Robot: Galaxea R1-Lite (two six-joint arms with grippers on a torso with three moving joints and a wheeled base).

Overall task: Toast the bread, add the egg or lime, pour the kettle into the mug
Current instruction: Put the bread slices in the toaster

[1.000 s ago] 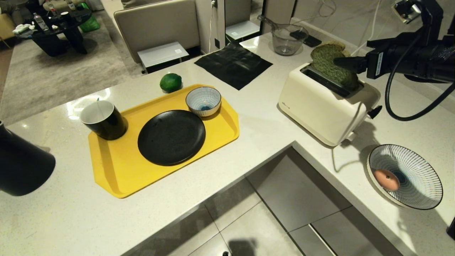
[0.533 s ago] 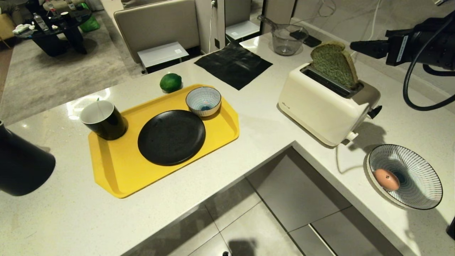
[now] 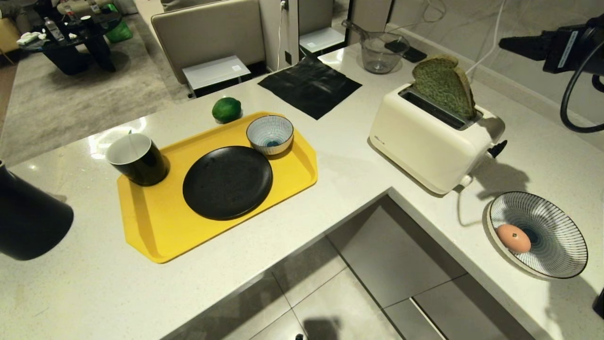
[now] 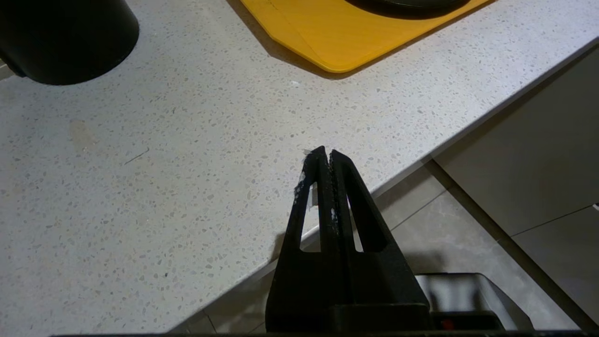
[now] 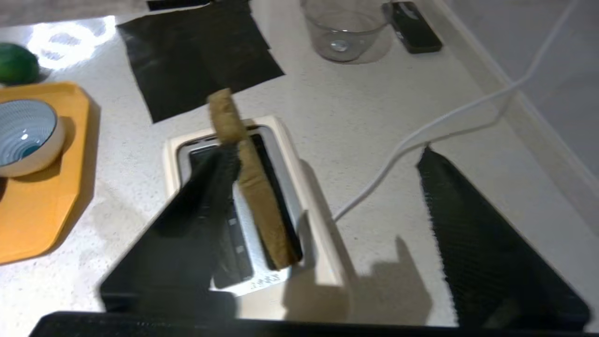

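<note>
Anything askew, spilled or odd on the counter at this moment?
Only the bread: it stands tilted in the toaster, mostly sticking out of the slot, not pushed down. No spills or damage show elsewhere.

Right end effector [image 5: 327, 187] raised, fingers spread, empty. Left end effector [image 4: 325, 157] low, fingers pressed together.

An L-shaped speckled white stone counter [image 3: 358, 179] wraps around a floor of large grey tiles [image 3: 330, 302]. Grey cabinet fronts [image 3: 406, 255] stand below the counter's inner corner. A pale marble-look wall [image 3: 476, 28] rises behind the counter, with a white cable [image 3: 490, 42] running along it. Beyond the counter, a beige upholstered chair back [image 3: 207, 33] faces a grey carpet [image 3: 61, 94]. A dark low table [image 3: 75, 38] stands on the carpet, cluttered with small items. Overhead light glints off the counter surface.
</note>
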